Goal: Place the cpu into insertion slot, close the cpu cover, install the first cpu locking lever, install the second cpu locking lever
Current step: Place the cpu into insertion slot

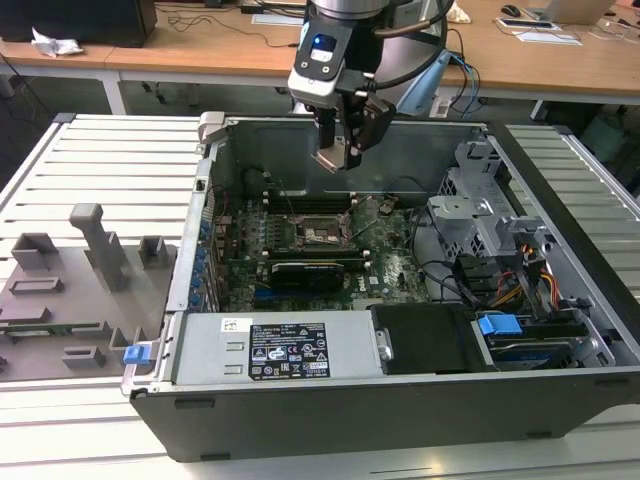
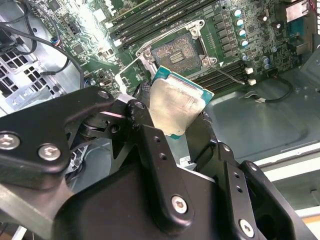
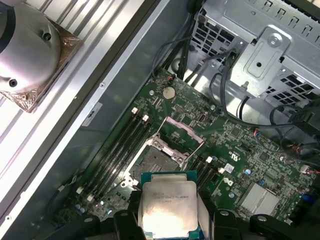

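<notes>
Clamping the square, silver-topped, green-edged cpu (image 2: 177, 105), the fingers (image 2: 146, 131) hang above the insertion slot (image 2: 177, 51).

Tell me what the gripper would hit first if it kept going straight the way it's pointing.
Likely the open socket on the green board, the chip in the gripper touching first; depth is unclear.

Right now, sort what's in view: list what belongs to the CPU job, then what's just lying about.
Belongs to the job:
cpu, held in the gripper
insertion slot, empty
cpu cover, swung open

Just lying about:
expansion card
memory slots
power supply
drive cage
grey fixture beside the case
</notes>
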You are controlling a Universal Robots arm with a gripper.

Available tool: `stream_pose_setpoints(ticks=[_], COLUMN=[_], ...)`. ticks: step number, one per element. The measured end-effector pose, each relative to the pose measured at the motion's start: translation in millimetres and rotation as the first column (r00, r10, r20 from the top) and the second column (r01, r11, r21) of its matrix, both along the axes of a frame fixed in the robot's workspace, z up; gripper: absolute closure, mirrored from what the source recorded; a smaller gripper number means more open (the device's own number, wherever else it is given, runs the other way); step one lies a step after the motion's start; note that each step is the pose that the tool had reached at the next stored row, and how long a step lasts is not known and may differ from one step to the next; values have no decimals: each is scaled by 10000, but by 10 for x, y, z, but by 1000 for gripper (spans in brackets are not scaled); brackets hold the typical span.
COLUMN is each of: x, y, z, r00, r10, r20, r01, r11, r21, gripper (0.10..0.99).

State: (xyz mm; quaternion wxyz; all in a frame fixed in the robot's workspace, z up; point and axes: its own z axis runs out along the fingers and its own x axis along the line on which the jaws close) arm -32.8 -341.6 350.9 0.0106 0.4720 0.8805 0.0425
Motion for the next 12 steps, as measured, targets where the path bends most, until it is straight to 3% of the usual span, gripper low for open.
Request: stream_pose_setpoints(ticks=[12], x=[0], y=[0], z=[-21], r00=[9999], r10=[-157], r20=[-3], r01=[157], r11=[9999], r21=[0], gripper=[557])
